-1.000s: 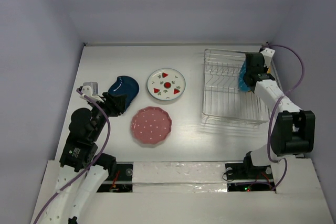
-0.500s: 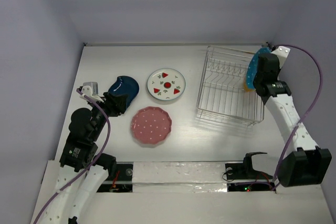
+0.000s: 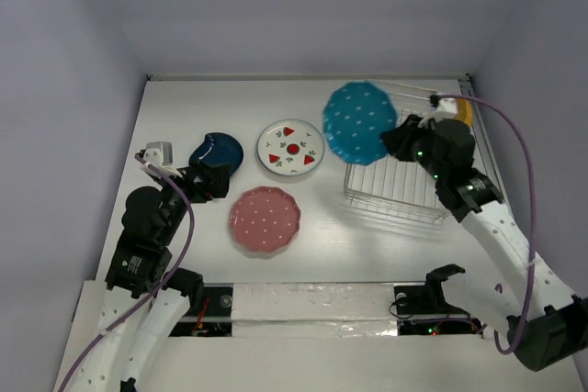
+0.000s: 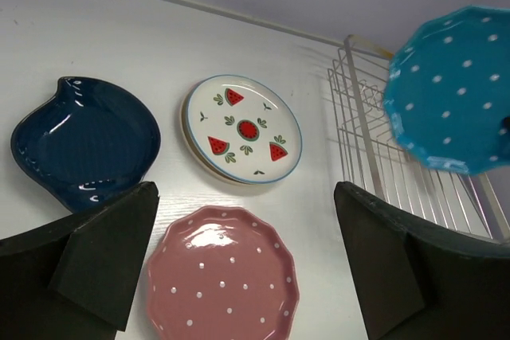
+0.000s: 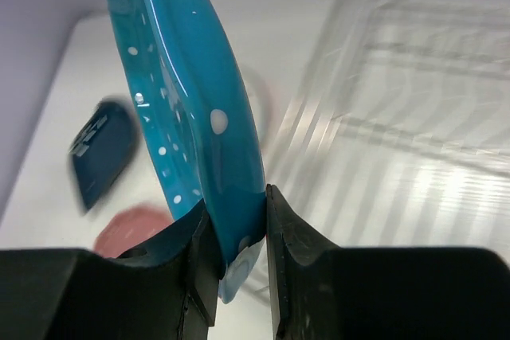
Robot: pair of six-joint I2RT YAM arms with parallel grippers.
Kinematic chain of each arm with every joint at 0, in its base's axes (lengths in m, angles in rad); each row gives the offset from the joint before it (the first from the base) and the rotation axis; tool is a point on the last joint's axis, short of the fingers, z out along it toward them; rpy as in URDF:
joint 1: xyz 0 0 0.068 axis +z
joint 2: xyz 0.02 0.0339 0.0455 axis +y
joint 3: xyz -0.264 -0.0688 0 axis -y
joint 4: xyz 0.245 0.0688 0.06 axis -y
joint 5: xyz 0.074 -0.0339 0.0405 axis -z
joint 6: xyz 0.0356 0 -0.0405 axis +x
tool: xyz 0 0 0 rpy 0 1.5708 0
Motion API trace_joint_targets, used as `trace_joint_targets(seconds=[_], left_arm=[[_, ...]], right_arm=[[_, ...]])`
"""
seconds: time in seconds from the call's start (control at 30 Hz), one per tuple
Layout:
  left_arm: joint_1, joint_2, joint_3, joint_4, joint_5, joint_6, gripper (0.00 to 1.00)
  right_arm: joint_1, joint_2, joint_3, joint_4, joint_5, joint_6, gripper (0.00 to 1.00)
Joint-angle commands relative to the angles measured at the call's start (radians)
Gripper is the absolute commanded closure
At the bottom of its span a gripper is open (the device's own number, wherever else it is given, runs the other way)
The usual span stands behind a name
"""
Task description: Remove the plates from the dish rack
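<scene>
The right tool [image 3: 393, 140] is pinching the rim of the bright blue plate [image 3: 359, 122], its fingers [image 5: 291, 260] pressing on both faces of the white-dotted dish in the right wrist view. The plate is hanging above the desk [image 3: 184, 107] in the upper centre of the top view, its face turned towards the camera, overlapping the upper left corner of the dish rack [image 3: 404, 185]. The rack is sitting at centre right of that frame. A sliver of the yellow-orange plate [image 3: 464, 109] is showing at the rack's upper right corner, mostly hidden by the right arm.

Left of the rack, three plates are lying flat on the desk: the dark blue plate [image 3: 218, 150] at centre left, the white plate [image 3: 291, 148] with red wedges beside it, and the pink plate [image 3: 265, 219] below them. The left tool [image 3: 209, 183] is hovering with its fingers spread wide, just below the dark blue plate.
</scene>
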Motion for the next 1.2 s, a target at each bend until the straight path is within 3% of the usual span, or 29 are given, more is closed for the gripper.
trace_joint_targets(seconds=[0.0,0.13,0.3,0.6,0.87,0.97,1.13,1.17], left_arm=[[0.012,0.011,-0.003,0.039,0.0,0.004,0.08],[0.021,0.009,-0.003,0.035,-0.014,0.001,0.13],[0.03,0.011,-0.005,0.038,-0.017,0.001,0.28],[0.039,0.017,-0.006,0.041,-0.008,0.001,0.3],[0.048,0.015,-0.006,0.043,-0.004,0.001,0.3],[0.048,0.014,-0.006,0.041,-0.002,0.001,0.3],[0.048,0.009,-0.008,0.044,0.0,0.001,0.3],[0.048,0.008,-0.008,0.043,0.001,0.001,0.3]], right_arm=[[0.167,0.062,-0.024,0.328,-0.188,0.126,1.0],[0.297,0.189,-0.048,0.419,-0.243,0.166,1.0],[0.409,0.341,-0.061,0.532,-0.298,0.219,1.0],[0.538,0.614,-0.045,0.658,-0.332,0.301,1.0],[0.558,0.683,-0.101,0.744,-0.343,0.364,1.0],[0.558,0.712,-0.113,0.747,-0.354,0.382,0.9],[0.567,0.728,-0.128,0.705,-0.317,0.376,0.63],[0.567,0.726,-0.133,0.686,-0.306,0.373,0.62]])
